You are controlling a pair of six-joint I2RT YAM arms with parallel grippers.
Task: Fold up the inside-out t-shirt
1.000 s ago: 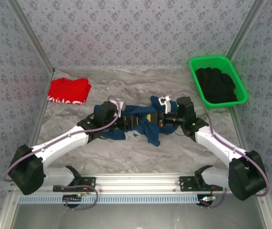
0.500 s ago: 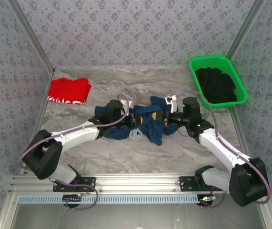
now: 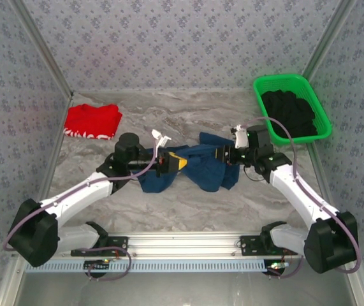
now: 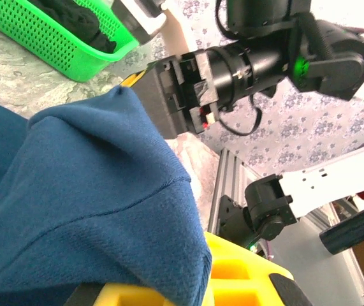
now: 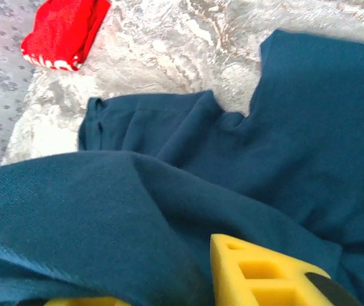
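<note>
The shirt lay bunched mid-way across the desk, soft and limp, best gripped at its hems. At its nine-o'clock edge the left claw pinched cloth; at three o'clock the right claw was cloth-draped, spread or pinching I couldn't tell.

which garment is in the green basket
The black clothing heap in the green plastic basket; the red folded garment and dark navy cloth t-shirt are outside it.

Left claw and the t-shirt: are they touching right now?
Touching. The left wrist view shows the t-shirt draped over the left claw, with its cloth lying directly on the yellow fingers.
</note>
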